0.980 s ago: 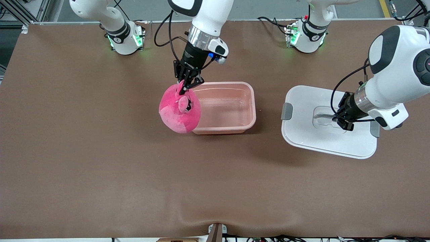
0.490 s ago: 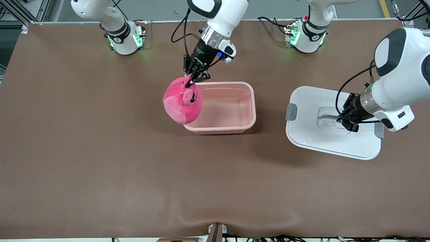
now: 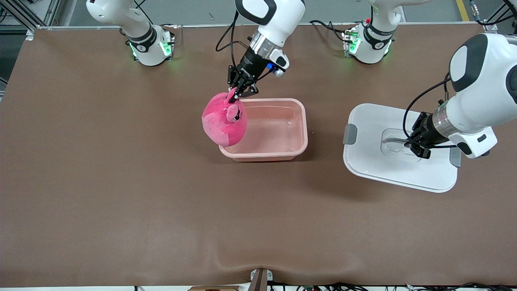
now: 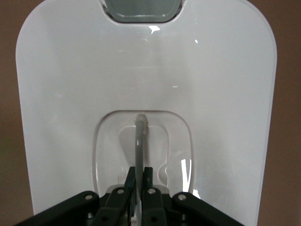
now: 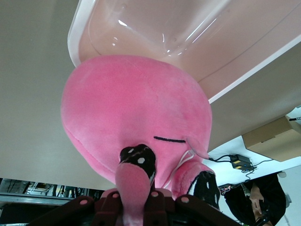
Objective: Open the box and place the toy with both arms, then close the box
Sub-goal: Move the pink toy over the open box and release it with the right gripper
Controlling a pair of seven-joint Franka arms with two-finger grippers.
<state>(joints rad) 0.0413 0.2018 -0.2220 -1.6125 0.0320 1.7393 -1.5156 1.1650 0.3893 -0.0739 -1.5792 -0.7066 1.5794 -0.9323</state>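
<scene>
**Both jaws clamped: toy over box rim, lid held by its handle**

Jaws of the right gripper [image 3: 238,91] are pinched together on a protruding bit of the toy [image 3: 224,119], just above the centre of the front view. The bright pink plush hangs from that grip over the end of the box [image 3: 282,151] toward the right arm's end of the surface, overlapping the rim there; its snout and dark eye markings face the camera. In the right wrist view the toy [image 5: 136,117] fills the middle of the frame, with the pale pink base [image 5: 197,28] along the upper edge and the right gripper [image 5: 136,202] at the bottom.

Box: pale pink translucent base, open, nothing inside it, standing on the brown surface [image 3: 121,202] at upper centre of the front view.

Jaws of the left gripper [image 3: 418,147] are closed on the thin grey handle [image 4: 139,141] in the recessed centre of the white lid [image 3: 375,169], at centre right of the front view. The lid lies well apart from the base, toward the left arm's end of the surface, a grey latch [image 3: 349,134] on its side facing the box. In the left wrist view the lid [image 4: 70,94] spans the frame, a latch [image 4: 141,12] at top centre and the left gripper [image 4: 138,188] at bottom centre.
</scene>
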